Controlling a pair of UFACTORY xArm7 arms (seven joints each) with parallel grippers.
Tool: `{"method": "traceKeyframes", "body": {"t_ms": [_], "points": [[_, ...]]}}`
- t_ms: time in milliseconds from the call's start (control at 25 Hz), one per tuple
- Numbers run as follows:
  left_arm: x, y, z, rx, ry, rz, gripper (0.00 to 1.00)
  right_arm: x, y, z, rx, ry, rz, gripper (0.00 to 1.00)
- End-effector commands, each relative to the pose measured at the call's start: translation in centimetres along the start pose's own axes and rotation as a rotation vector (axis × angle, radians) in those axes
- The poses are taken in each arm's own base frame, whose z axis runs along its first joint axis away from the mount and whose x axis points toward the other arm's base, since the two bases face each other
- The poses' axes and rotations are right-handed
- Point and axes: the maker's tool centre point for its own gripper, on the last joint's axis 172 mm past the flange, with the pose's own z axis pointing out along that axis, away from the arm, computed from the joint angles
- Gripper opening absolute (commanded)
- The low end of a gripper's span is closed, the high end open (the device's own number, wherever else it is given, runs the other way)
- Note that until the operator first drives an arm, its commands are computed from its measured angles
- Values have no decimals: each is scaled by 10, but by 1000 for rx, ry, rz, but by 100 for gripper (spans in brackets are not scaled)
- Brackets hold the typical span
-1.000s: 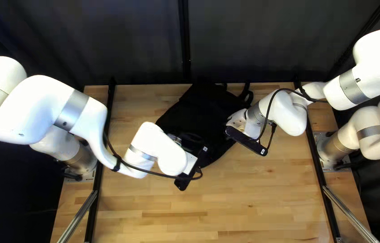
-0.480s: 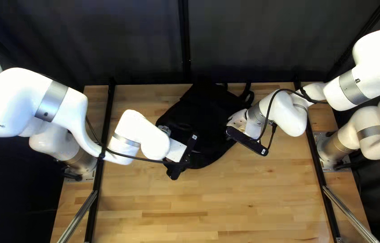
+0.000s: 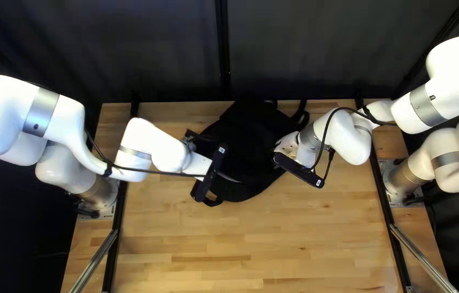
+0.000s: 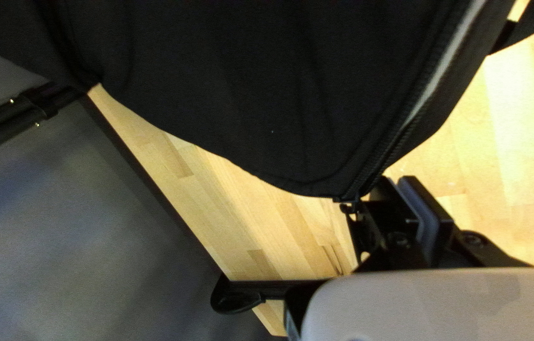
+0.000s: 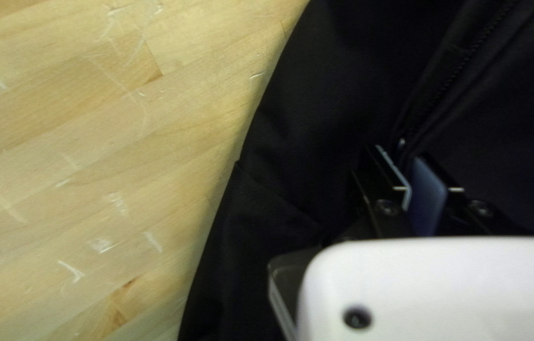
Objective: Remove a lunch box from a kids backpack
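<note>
1. The lunch box is out of sight; I take it to be inside the black backpack, which lies on the wooden surface, toward the far edge.
2. The bag itself is soft and floppy, so pulling at one spot will probably drag or fold it rather than open it. The lunch box should be firmer, fairly light and hard to break, though a smooth shell could slip.
3. Best hold on the box, once bared: its handle or a short side, drawn out along the bag's length.
4. The left tool has its fingers drawn together, at the bag's lower edge. The zip slider sits just beside them; whether its pull is caught between, I cannot tell.
5. The right tool stands nearly closed, with a fold of bag cloth by the second zip pinched between its fingers. That looks like an anchor while the other side is worked.
6. A pale strip shows along the long zip, so the bag seems partly undone; the flap likely needs lifting next.
7. In the way: the flap, loose cloth that may jam the zip, the shoulder strap near the right arm, and the left arm leaning over the bag's side.
</note>
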Motion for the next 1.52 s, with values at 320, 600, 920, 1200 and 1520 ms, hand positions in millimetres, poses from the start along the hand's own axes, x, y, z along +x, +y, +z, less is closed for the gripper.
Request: {"method": "traceKeyframes", "body": {"t_ms": [320,600,920,1200,1520], "points": [[-13,-32,20,-26,52,-5,0,-1,0,0,1,1,-2,0],[-16,-45,32,-39,59,-8,0,-2,0,-2,-1,2,-2,0],[-25,-51,27,-48,48,-22,74,0,-1,-5,-3,-4,1,0],[-30,-45,-3,-70,9,-77,100,1,-12,-12,13,-5,3,0],[-29,-17,-42,-121,-27,-197,100,11,-45,-23,59,-8,13,0]]}}
